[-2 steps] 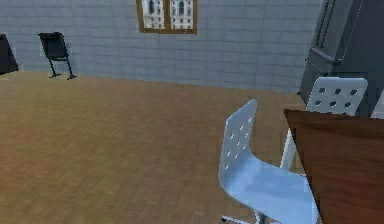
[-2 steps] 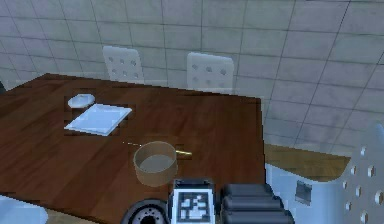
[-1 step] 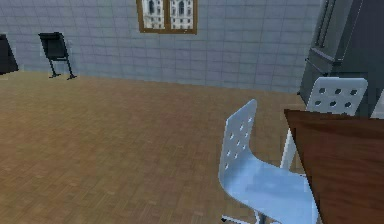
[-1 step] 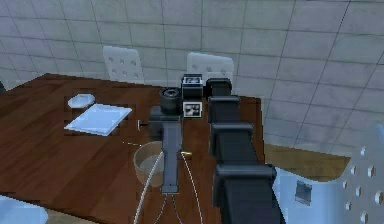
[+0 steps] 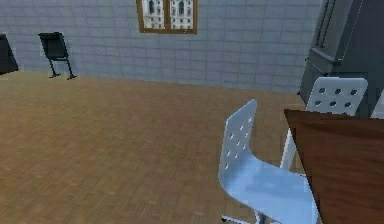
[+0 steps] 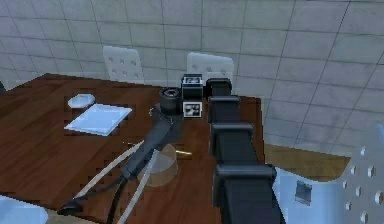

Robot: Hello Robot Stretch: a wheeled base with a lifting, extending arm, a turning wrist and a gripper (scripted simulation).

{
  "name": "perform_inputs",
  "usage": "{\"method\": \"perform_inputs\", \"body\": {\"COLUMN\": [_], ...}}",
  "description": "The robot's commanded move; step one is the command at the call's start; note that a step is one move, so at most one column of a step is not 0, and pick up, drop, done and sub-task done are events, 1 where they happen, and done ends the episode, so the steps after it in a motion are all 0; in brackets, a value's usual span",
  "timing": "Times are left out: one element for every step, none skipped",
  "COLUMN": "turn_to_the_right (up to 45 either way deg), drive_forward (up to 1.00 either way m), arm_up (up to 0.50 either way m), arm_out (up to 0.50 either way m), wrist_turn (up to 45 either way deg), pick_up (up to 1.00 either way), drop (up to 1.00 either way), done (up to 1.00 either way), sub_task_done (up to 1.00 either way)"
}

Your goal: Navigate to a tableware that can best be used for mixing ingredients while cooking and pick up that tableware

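Pale round shallow dish (image 6: 80, 99): the likeliest mixing vessel in sight, though too small here to confirm as a bowl. It sits on the brown wooden bench (image 6: 40, 150), on the far half of the top, toward the arm side view's left.

Arm side view, near to far:
- Dark square arm bar (image 6: 240, 175) rises from the bottom edge. A pale blue perforated plastic chair (image 6: 345, 185) stands just beside it at lower right.
- Pincer (image 6: 100, 205): its dark body runs down-left from the two white marker squares (image 6: 191, 108), and the thin fingers lie low over the bench top. Its state cannot be read, nor whether it holds anything, because a translucent glassy patch (image 6: 165, 165) lies at the fingers.
- Flat white rectangular sheet (image 6: 98, 118) lies between the fingers and the dish.
- The dish is near the sheet's far left corner but apart from it.
- White perforated chair backs (image 6: 125, 62) stand beyond the bench, with the grey tiled wall (image 6: 300, 40) behind them.

Judgement: the dish lies farther out across the bench than the fingertips and slightly to the picture's left. The fingers point along the bench, not at the dish. Being round, the dish has no long axis, so any approach bearing should serve. The next move probably calls for more reach and a wrist turn. The sheet in between could be dragged along.
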Motion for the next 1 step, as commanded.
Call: {"method": "perform_inputs", "body": {"turn_to_the_right": [0.0], "drive_forward": [0.0], "arm_up": [0.0], "arm_out": [0.0], "wrist_turn": [45.0], "pick_up": [0.0], "drop": [0.0], "done": [0.0], "sub_task_done": [0.0]}}
